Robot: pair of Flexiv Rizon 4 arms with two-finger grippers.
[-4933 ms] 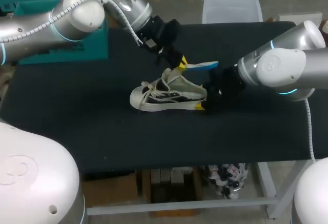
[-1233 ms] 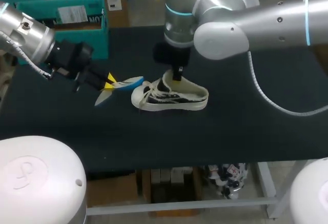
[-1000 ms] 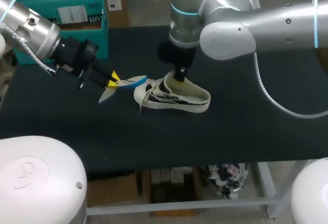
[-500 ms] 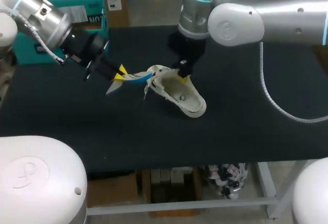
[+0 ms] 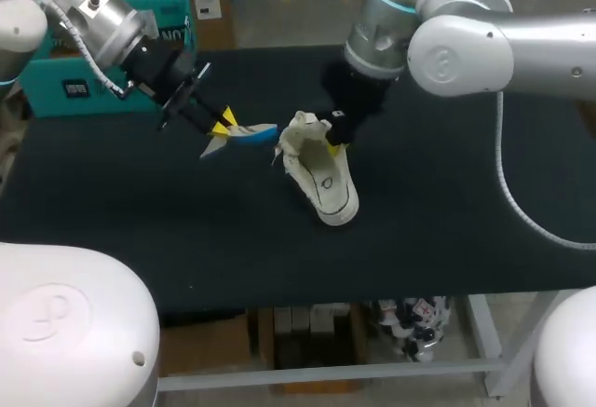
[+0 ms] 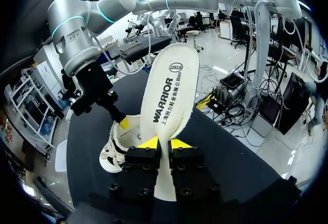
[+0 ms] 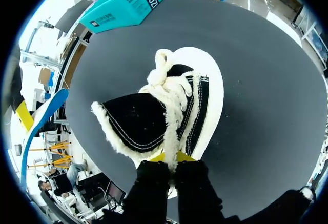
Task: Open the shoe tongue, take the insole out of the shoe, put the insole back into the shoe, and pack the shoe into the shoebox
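My left gripper (image 5: 222,128) was closed tight on the insole (image 5: 246,133), its two yellow tips pinching it near its middle from both sides with only the insole's thickness between them. In the left wrist view the insole (image 6: 171,90) stood out ahead of that gripper (image 6: 163,143), its pale printed face towards the camera. It was wholly outside the shoe (image 5: 318,172), held above the black table (image 5: 447,230), its blue free end just beside the shoe; I could not tell whether they touched. My right gripper (image 5: 332,137) was also closed, nipping a narrow white strip of the shoe's upper by the laces. Whether that was the tongue or the collar I could not tell. The right wrist view showed its fingers (image 7: 170,157) nearly together on that strip, with the shoe (image 7: 169,106) ahead of them, black sides and white laces on show. The shoe lay near the table's middle, its heel end pointing towards the near edge. The teal shoebox (image 5: 88,76) sat at the table's far left corner, well apart from the shoe.
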